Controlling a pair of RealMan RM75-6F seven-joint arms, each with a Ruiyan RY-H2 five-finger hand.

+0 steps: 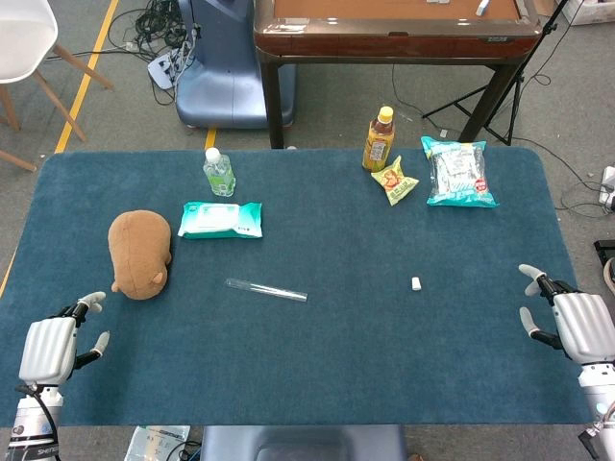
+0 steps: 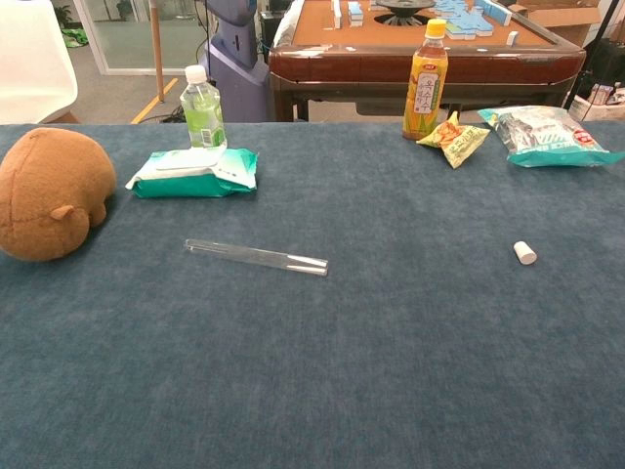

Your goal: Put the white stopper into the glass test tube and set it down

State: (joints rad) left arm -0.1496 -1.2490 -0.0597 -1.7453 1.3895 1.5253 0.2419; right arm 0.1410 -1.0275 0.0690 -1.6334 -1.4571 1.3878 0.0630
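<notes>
1. We have nothing in hand yet. Our left hand rests at the near left edge of the table with fingers apart and holding nothing; our right hand sits at the near right edge, fingers likewise spread and empty. Only the head view shows the two hands.
2. The test tube lies flat near the middle of the blue cloth, well apart from both hands. The stopper lies on its side to the right of it, nearer our right hand.
3. The tube is thin, smooth and round, so we judge that a pinch from above could set it rolling or make it squirt out from between the fingers.
4. The stopper is very small; our broad fingers may nudge it along the cloth instead of lifting it.
5. We cannot tell from either view which end of the tube is open, so we risk presenting the stopper to the closed end.
6. The plush toy and the pack of wipes lie near the tube's left end; a wide reach by the left arm could bump them.
</notes>
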